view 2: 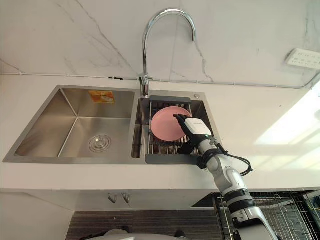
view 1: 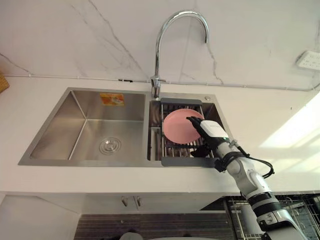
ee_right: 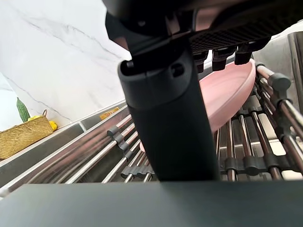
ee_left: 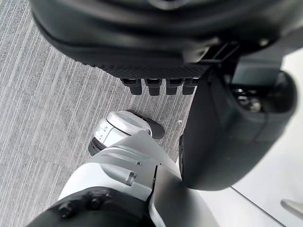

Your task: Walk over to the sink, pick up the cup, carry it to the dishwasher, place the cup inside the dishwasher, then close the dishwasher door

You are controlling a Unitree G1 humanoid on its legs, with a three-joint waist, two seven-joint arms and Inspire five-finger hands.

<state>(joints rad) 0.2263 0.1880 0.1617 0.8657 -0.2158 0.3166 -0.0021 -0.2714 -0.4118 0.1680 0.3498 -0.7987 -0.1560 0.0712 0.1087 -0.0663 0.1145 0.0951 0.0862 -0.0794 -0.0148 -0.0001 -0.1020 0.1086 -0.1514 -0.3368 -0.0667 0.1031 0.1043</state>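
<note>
Sink's right basin (view 1: 213, 100): right robot hand (view 1: 211, 129), fingers straight, at pink plate's (view 1: 176, 128) right edge on rack (view 1: 169, 149); faucet (view 1: 157, 55) well behind.

The orange sticker (view 1: 111, 99) on the sink (view 1: 56, 126) wall carries print too small to read.

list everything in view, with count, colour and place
counter: 1, white, along the wall
sink: 1, steel, double, in the counter
tap: 1, chrome, behind the sink
drying rack: 1, steel, in the sink's right side
plate: 1, pink, on the drying rack
socket: 1, white, wall, right
basket: 1, tan, counter, far left
wire rack: 1, grey, below the counter, right
right hand: 1, dark, open, at the plate's right edge
left hand: 1, dark, open, above the floor
</note>
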